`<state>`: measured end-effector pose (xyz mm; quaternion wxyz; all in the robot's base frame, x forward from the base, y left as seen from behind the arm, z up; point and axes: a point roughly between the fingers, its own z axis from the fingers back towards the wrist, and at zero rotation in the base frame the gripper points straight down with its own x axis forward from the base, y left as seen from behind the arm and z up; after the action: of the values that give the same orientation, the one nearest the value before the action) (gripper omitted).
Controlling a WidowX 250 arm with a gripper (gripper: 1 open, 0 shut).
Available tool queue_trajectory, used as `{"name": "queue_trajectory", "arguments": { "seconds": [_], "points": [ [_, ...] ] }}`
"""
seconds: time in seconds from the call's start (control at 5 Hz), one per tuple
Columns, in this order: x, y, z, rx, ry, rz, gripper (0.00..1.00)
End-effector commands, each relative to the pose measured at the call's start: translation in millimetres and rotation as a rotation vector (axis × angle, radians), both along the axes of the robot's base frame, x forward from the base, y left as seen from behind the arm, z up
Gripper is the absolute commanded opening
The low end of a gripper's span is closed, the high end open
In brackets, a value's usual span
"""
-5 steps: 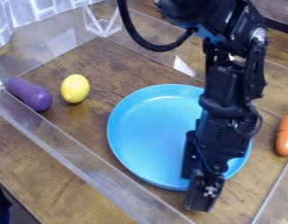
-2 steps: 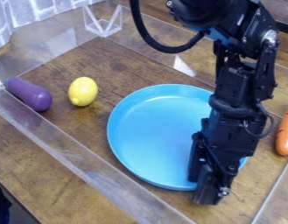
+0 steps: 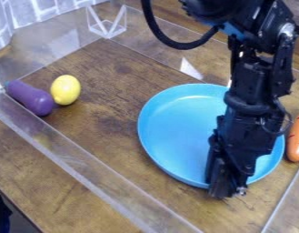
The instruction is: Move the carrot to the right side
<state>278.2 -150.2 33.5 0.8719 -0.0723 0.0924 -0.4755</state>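
Gripper (image 3: 227, 189) low at plate (image 3: 176, 123) six o'clock rim, jaws' state unreadable; carrot (image 3: 296, 138) at three o'clock, apart. Risk: jaws drag plate, carrot unmoved.

Carrot (image 3: 296, 137) cut off by right edge, only part showing. Gripper (image 3: 225, 188) fingertips dark, blurred against plate (image 3: 176, 127) rim; jaw gap perhaps narrow, unreadable. Arm (image 3: 243, 36) top cropped.

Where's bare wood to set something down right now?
Bare wood lies between the lemon and the plate, and behind the plate. The right edge is crowded: arm over the plate, carrot beside it.
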Motion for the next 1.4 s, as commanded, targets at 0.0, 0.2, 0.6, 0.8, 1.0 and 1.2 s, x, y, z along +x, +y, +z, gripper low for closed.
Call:
{"name": "queue_trajectory", "arguments": {
  "seconds": [0.0, 0.2, 0.6, 0.8, 1.0, 1.2],
  "points": [
    [6.9, 8.4, 5.4, -0.027, -0.047, 0.018, 1.0],
    [8.0, 23.9, -0.3, -0.023, -0.058, 0.038, 1.0],
    [12.4, 28.2, 15.7, -0.013, -0.065, -0.048, 1.0],
    [15.6, 22.8, 16.1, -0.005, -0.066, 0.011, 1.0],
    [19.3, 18.1, 19.0, 0.006, -0.071, 0.072, 1.0],
    [17.7, 20.6, 35.4, 0.013, -0.085, 0.125, 1.0]
  ]
}}
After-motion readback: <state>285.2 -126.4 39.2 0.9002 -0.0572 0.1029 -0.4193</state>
